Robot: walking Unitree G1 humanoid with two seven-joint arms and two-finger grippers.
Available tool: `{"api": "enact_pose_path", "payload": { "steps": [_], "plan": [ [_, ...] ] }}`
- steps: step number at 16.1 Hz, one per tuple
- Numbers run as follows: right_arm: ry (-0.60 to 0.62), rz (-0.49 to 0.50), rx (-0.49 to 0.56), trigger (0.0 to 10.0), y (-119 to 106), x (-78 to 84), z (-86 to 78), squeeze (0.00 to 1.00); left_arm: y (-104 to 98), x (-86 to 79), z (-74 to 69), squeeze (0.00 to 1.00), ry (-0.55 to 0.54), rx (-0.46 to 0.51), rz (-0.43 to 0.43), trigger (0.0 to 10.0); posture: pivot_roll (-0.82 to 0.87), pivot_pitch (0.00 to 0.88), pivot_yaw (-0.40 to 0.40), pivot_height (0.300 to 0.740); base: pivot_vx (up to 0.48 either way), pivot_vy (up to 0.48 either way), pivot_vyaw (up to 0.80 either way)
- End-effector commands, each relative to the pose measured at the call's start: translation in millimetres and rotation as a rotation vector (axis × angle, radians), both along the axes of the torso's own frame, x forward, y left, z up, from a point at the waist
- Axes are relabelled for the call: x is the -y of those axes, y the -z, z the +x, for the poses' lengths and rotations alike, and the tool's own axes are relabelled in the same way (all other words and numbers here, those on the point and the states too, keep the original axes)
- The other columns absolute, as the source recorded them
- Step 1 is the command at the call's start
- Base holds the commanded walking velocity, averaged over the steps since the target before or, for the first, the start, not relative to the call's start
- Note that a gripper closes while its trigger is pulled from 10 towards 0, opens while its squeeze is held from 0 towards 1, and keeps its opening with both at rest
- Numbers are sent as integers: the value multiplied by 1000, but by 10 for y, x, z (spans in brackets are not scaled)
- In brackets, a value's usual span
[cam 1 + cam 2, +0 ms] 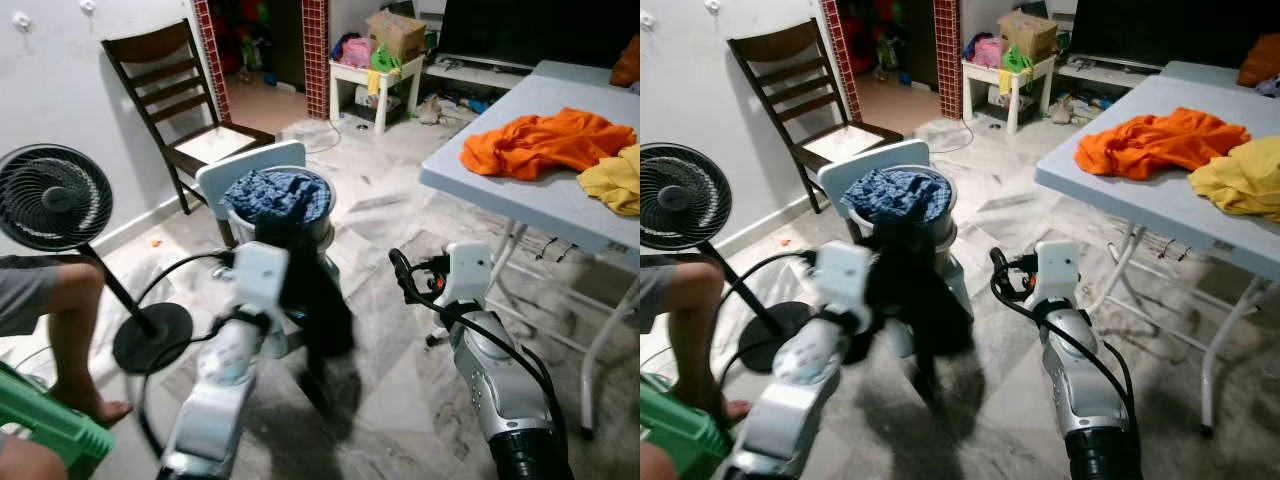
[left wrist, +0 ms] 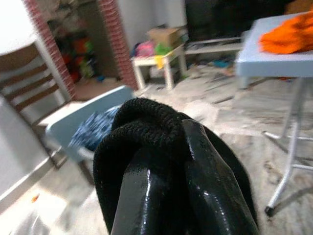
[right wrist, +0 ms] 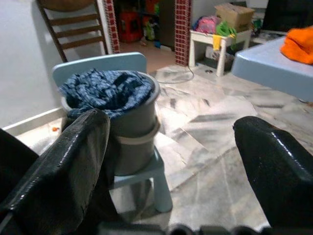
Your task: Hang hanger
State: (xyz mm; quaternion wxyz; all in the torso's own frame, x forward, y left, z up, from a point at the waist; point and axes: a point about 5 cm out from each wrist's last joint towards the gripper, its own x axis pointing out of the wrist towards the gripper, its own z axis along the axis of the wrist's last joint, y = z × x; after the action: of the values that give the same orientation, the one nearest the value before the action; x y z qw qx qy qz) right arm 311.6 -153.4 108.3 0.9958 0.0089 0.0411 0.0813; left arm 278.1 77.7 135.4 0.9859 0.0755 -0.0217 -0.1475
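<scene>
A black knitted garment (image 1: 318, 292) hangs from my left gripper (image 2: 176, 196), which is shut on a bunched fold of it. The cloth drapes down in front of a grey bucket (image 1: 322, 222). A blue checked cloth (image 1: 280, 193) is heaped in the bucket, which stands on a small pale blue chair (image 1: 250, 166). My right gripper (image 3: 176, 161) is open and holds nothing, with its fingers (image 3: 73, 161) spread wide. It points at the bucket from the right, a short way off.
A grey folding table (image 1: 530, 192) on the right carries an orange garment (image 1: 545, 140) and a yellow one (image 1: 615, 180). A standing fan (image 1: 52, 198) and a person's leg (image 1: 62, 300) are at the left. A wooden chair (image 1: 170, 80) stands by the wall.
</scene>
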Motion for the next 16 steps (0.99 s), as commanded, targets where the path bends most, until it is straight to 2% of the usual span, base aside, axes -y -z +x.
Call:
{"api": "enact_pose_path", "payload": {
  "steps": [1, 4, 6, 9, 11, 12, 14, 16],
  "plan": [
    [-1, -6, 17, 10000, -50, -6, 42, 0, -72, 121, 19, 0, 74, 38, 16, 10000, -69, 0, 65, 740, 0, 0, 0],
    [2, -11, 25, 10000, -64, 4, 49, 0, -33, 198, -6, 0, 181, -9, 10, 10000, -75, 0, 69, 740, 0, 0, 0],
    [-1, -29, 10, 10000, -20, 21, 11, 0, 247, -23, -111, 0, 226, -168, 29, 10000, -67, 0, 59, 740, 0, 0, 0],
    [-13, -35, -4, 10000, 5, 15, 5, 0, 438, -198, -251, 0, 289, -296, 63, 10000, -57, 0, 49, 740, 0, 0, 0],
    [-20, -38, -7, 10000, -1, -10, 31, 0, 562, -372, -359, 0, 332, -396, 128, 10000, -50, 0, 45, 740, 0, 0, -400],
    [-22, -38, -7, 10000, -7, -18, 43, 0, 587, -475, -357, 0, 283, -406, 139, 10000, -49, 0, 39, 740, 0, 0, -800],
    [-21, -41, -8, 10000, -8, -12, 45, 0, 583, -537, -326, 0, 213, -392, 135, 10000, -48, 0, 37, 740, 0, 0, -800],
    [-16, -45, -13, 10000, 4, -2, 36, 0, 539, -540, -292, 0, 147, -351, 71, 10000, -50, 0, 34, 740, 0, 0, -800]
  ]
}}
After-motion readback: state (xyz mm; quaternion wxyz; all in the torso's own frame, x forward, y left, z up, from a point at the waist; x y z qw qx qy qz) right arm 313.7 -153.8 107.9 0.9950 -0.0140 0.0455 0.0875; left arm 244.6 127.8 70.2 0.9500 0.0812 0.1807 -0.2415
